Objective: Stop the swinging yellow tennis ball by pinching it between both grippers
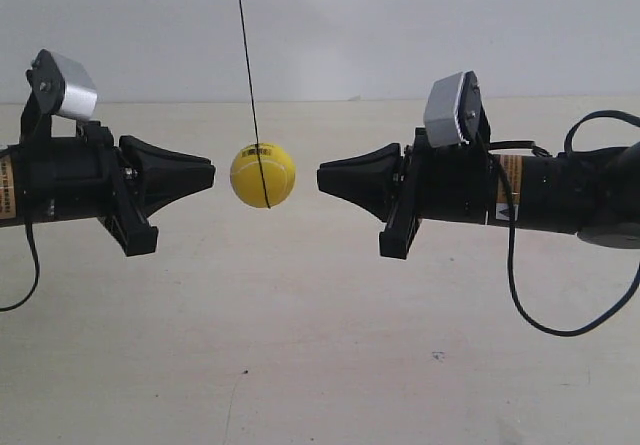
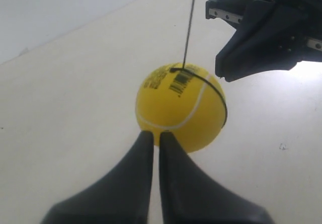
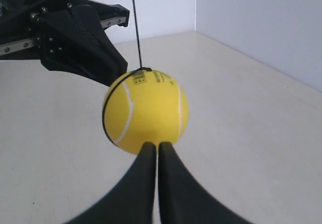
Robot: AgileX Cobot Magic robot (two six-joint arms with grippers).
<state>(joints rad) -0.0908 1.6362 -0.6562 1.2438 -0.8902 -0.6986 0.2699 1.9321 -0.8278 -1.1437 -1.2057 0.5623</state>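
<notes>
The left gripper (image 2: 153, 134) and the right gripper (image 3: 153, 145) lie flat, tips facing each other. Each claw is squeezed together and grips nothing. The yellow tennis ball (image 1: 263, 175) hangs between them, touching neither. Its string (image 1: 245, 45) goes up, leaning slightly left.

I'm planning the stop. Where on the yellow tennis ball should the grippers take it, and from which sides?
Probably at mid-height of the yellow tennis ball, on its two opposite sides: left gripper and right gripper pressing in level, head-on. It is round and hangs by a string from its top, so only opposed pushes through its centre hold it.
</notes>
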